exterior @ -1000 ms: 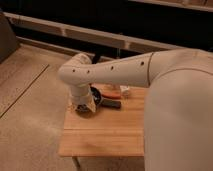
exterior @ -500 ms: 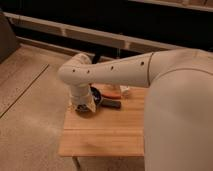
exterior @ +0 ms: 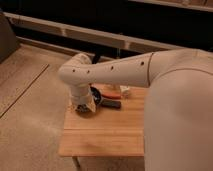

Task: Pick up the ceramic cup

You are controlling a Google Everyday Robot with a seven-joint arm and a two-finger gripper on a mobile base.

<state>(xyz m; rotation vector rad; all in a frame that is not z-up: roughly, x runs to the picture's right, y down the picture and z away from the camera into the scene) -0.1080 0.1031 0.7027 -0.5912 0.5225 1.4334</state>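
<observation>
The ceramic cup [exterior: 125,91] is a small cream-white cup at the back of the wooden table [exterior: 105,135], just under my white arm, which hides part of it. My gripper [exterior: 83,106] hangs low over the table's back left corner, well to the left of the cup. A dark round bowl [exterior: 96,94] sits right beside the gripper, between it and the cup.
A flat dark object [exterior: 111,104] lies just right of the bowl. A thin orange-red item [exterior: 113,95] lies behind it. My arm [exterior: 115,72] spans the back of the table. A dark wall with a rail [exterior: 75,31] stands behind. Speckled floor lies to the left.
</observation>
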